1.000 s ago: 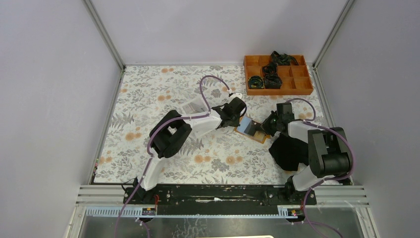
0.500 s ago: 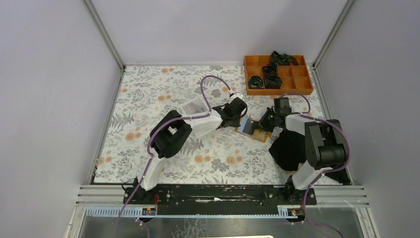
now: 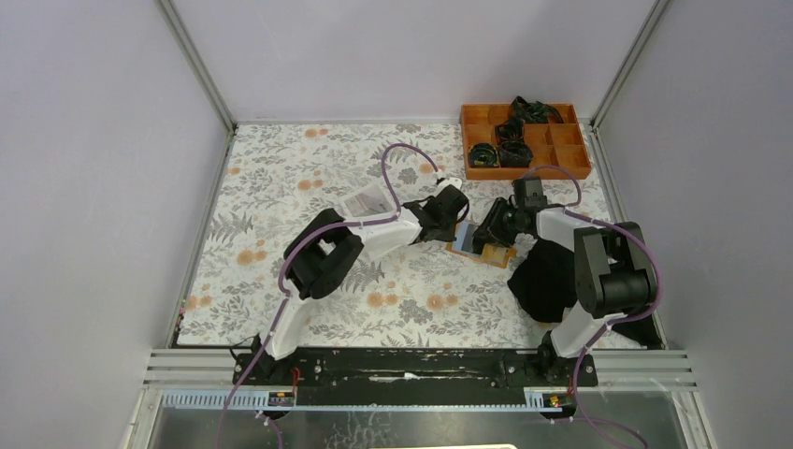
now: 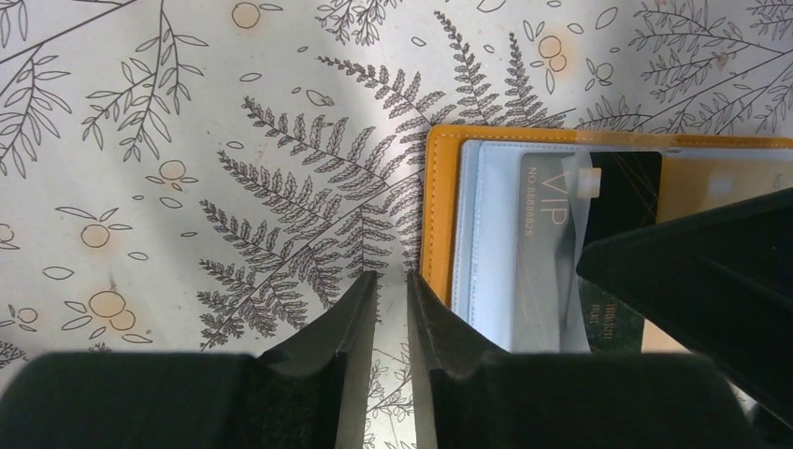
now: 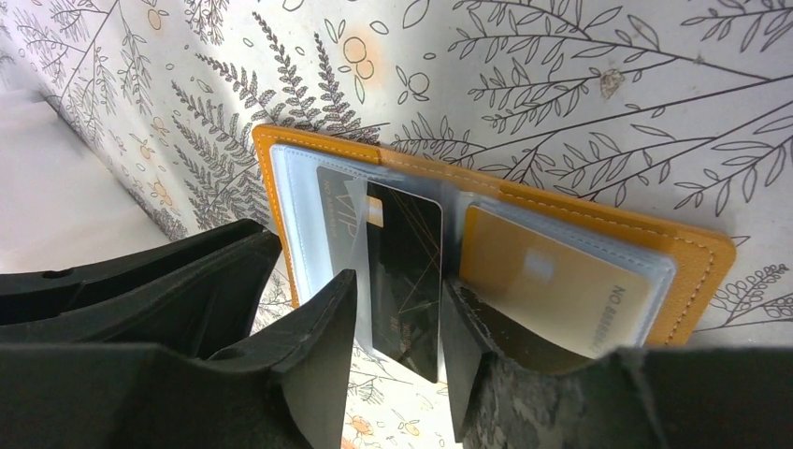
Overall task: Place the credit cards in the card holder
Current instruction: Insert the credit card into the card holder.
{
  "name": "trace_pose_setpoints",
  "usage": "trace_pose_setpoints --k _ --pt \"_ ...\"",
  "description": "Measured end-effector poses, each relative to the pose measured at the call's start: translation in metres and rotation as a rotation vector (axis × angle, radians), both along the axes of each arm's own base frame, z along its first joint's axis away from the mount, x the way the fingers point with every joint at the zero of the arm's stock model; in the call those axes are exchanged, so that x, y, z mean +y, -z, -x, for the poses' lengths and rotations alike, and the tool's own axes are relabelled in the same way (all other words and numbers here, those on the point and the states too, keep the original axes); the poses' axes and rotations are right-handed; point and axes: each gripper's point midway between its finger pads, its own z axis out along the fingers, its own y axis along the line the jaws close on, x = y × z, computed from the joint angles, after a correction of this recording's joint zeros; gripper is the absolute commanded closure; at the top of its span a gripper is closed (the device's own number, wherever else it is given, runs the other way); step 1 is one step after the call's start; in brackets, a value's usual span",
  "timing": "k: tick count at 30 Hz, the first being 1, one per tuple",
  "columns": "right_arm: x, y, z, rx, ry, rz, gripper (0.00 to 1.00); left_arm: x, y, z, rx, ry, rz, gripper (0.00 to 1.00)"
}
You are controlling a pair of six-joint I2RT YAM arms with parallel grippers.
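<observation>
Overhead, just right of centre: shows the card holder [image 3: 498, 254] spread open on the floral surface [image 3: 281, 187], both arms reaching in over it.

From the left wrist: finds the left tool [image 4: 391, 299] pressed almost together at the bottom centre of the frame. Leaves only a thin slit of surface visible between the fingers, with nothing held. Sets the tips just beside the holder's orange left rim, on the bare surface.

From the right wrist: catches the right tool [image 5: 397, 285] partly open over a black card [image 5: 404, 271], one finger on each side. Shows the left side of that card tucked under a clear sleeve [image 5: 309, 196] in the holder's left half, the right side sticking out. Reveals gold "VIP" lettering through the plastic. Places a gold card [image 5: 552, 281] already seated in the right half, under its own sleeve.

Elsewhere overhead: has an orange compartment tray [image 3: 569, 157] at upper right, well apart from the holder, dark items in several cells. Puts a black cloth [image 3: 542, 281] just right of the holder, below the right arm.
</observation>
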Motion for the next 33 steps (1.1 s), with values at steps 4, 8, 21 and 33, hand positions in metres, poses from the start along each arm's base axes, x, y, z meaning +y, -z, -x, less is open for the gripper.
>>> trace_pose_setpoints --k 4,8,21,33 --pt "-0.001 -0.001 0.0 0.003 -0.002 0.015 0.51 -0.002 0.0 0.002 0.004 0.006 0.004 0.74" --pt "-0.002 -0.001 0.001 0.005 0.0 0.024 0.5 -0.004 0.0 0.004 0.006 0.012 0.007 0.74" --pt "-0.005 0.0 0.01 0.036 -0.012 0.085 0.52 -0.01 0.0 0.01 0.02 0.035 0.023 0.74" --pt "0.001 0.002 0.009 0.069 -0.057 0.226 0.51 -0.009 0.0 0.012 0.02 0.039 0.027 0.75"
